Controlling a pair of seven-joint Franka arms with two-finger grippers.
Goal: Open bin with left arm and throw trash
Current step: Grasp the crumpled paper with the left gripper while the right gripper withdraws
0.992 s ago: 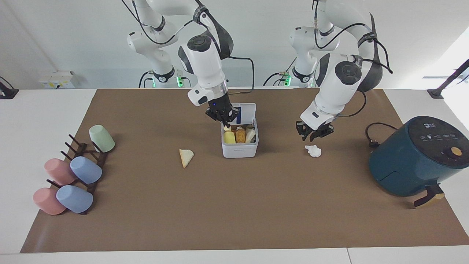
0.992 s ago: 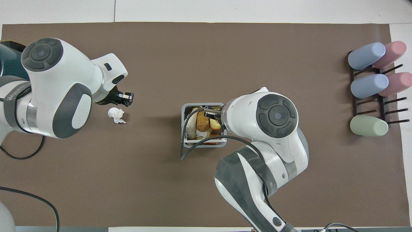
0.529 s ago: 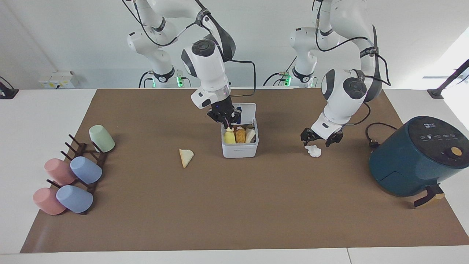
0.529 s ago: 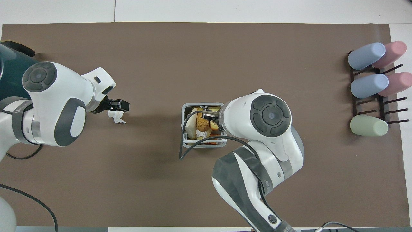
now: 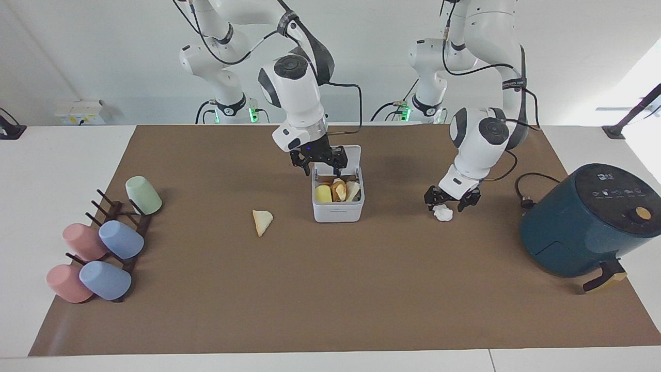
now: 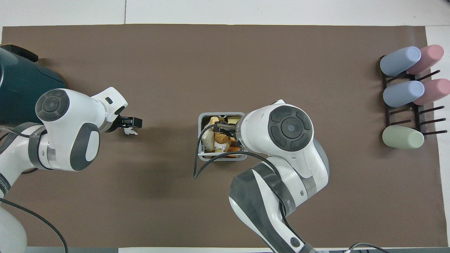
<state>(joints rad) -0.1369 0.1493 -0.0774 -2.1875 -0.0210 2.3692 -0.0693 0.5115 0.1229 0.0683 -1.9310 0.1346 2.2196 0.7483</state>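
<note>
Item: bin (image 5: 338,209), white, cube-shaped, at the middle of the brown mat (image 5: 330,289), lid (image 5: 349,157) hinged up on the robots' side; contents visible from above and across, among them a pale-yellow lump (image 5: 323,194) and several bready scraps. Right gripper (image 5: 322,160): over the bin's open mouth, fingers now spread and empty; a second ago they were pinched on a small bready scrap, which has since dropped among the other contents. Left gripper (image 5: 447,200): fingers spread, down at the mat, straddling the tissue wad (image 5: 442,213); a second ago it hung higher, above the wad, and its fingers stood narrower. The wad lies on the mat toward the left arm's end of the table, between the bin and the dark-teal air fryer (image 5: 588,219); whether the fingers already touch it cannot be told. Bread wedge (image 5: 262,221): on the mat beside the bin, toward the right arm's end, untouched. Status, by judgement: bin open, one scrap delivered, two outstanding; the left gripper appears set to close on the wad, leaving the right gripper free for the wedge. Also present: pastel cups on a rack (image 5: 121,232).
</note>
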